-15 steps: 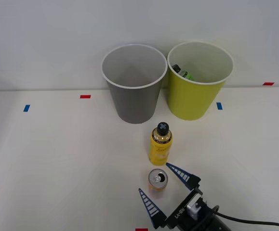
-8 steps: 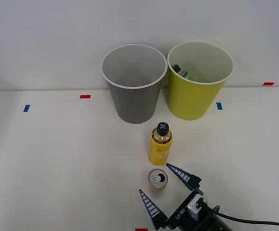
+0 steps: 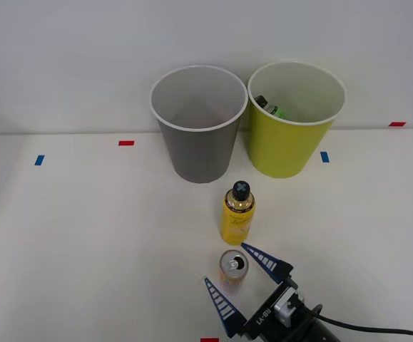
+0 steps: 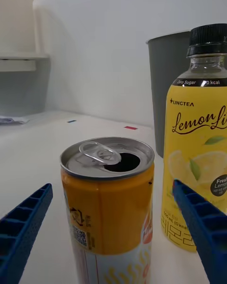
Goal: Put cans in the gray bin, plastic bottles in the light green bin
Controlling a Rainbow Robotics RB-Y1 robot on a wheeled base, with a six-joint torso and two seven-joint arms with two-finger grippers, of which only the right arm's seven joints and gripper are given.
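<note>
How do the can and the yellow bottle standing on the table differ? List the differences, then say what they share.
The can is shorter than the yellow bottle. The can has a silver top with a pull tab and an open mouth; the bottle has a black screw cap, still on. The can stands between the right gripper's open fingers; the bottle stands just beyond them. Both stand upright and are mainly yellow-orange.

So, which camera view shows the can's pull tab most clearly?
The right wrist view: the can is close, so its pull tab and open mouth are plain. In the front view the can is seen from above, its tab tiny.
</note>
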